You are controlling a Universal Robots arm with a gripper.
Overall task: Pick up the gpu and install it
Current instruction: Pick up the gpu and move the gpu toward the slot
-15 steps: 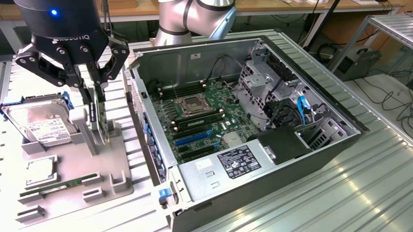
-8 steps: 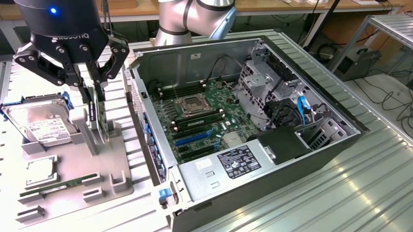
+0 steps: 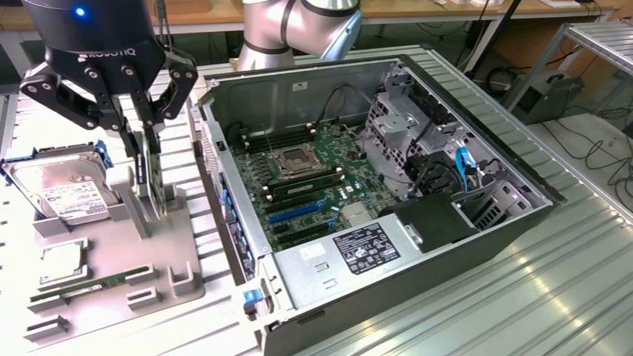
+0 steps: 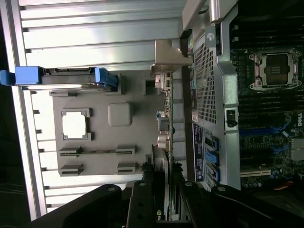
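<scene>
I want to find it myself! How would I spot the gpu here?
Look at the grey tray beside the open computer case, on the exterior view's left. The gpu stands on edge in that tray, right under the black gripper. Unlike the silver hard drive beside it, it is a thin dark upright card.

Counted from my remote station: on the exterior view's left, one gray holder [image 3: 183, 239] carries one hard drive [image 3: 64, 194], one processor chip [image 3: 61, 263], one memory stick [image 3: 84, 289] and one gpu [image 3: 148, 178]; at centre, one open computer case [image 3: 296, 85].
</scene>
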